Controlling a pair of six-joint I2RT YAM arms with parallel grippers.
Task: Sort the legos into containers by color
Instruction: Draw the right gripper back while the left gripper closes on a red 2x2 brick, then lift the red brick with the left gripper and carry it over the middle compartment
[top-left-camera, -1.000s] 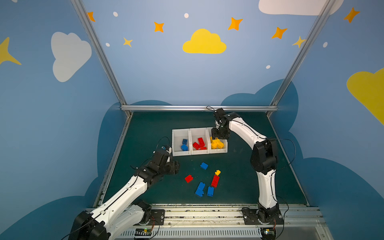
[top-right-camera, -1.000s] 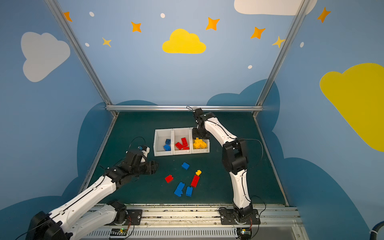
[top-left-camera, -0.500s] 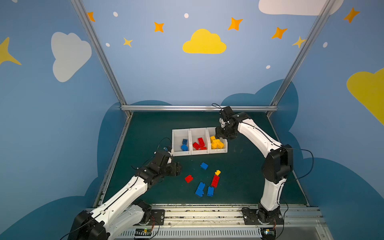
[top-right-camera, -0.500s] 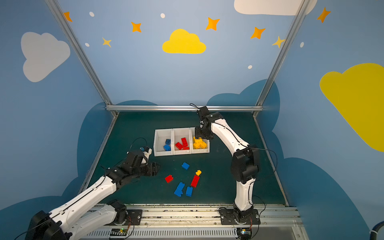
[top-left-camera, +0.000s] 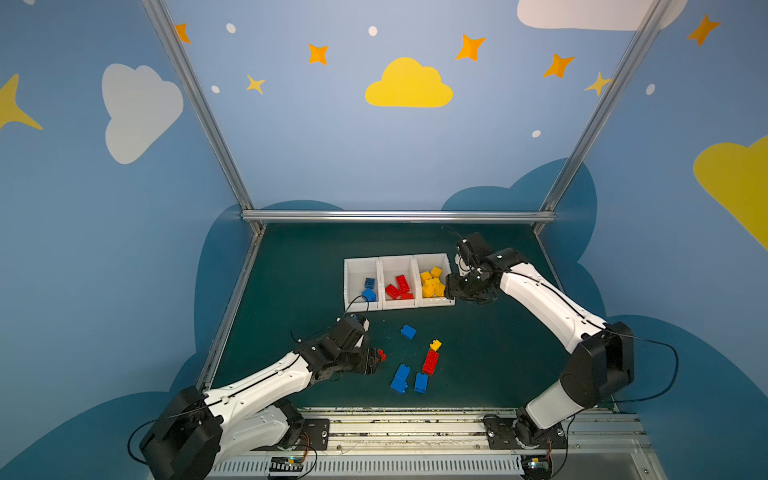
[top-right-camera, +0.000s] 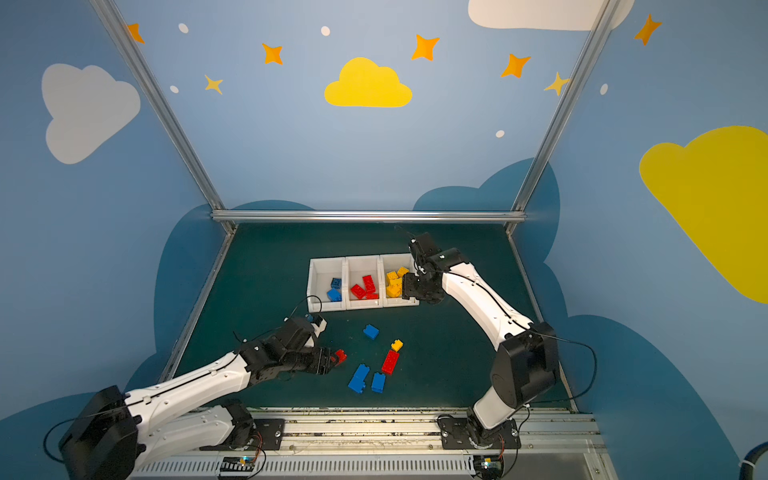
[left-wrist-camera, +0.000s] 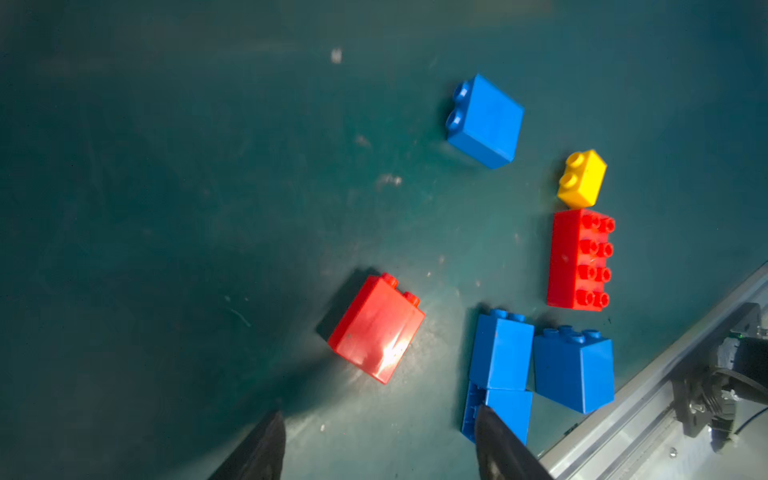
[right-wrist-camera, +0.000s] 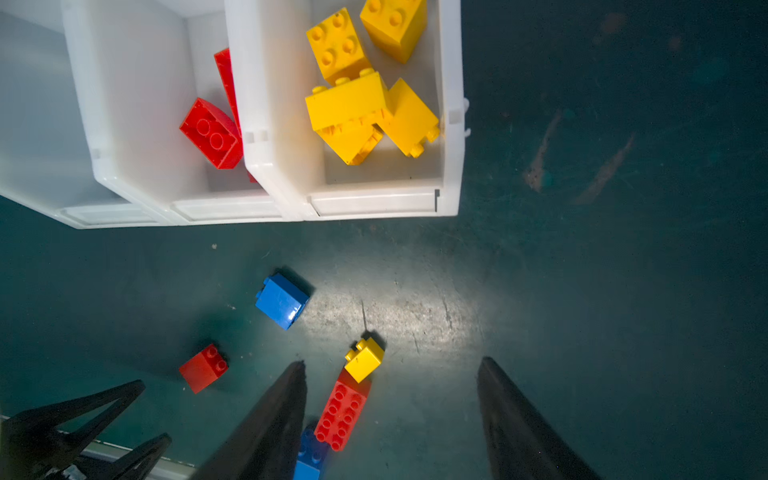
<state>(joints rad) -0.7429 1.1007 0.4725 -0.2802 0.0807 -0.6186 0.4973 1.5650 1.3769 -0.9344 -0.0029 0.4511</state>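
Studded plastic legos (top-left-camera: 430, 361): some loose on green mat (top-left-camera: 291, 270), rest colour-sorted in three joined white bins (top-left-camera: 399, 306).
Empty, jaws apart: left gripper (left-wrist-camera: 380, 444) near small red brick (left-wrist-camera: 376, 328), right gripper (right-wrist-camera: 395, 419) by bins.

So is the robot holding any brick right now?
No, nothing is held. The left gripper is open, just short of the small red brick; the right gripper is open and empty near the white bins.
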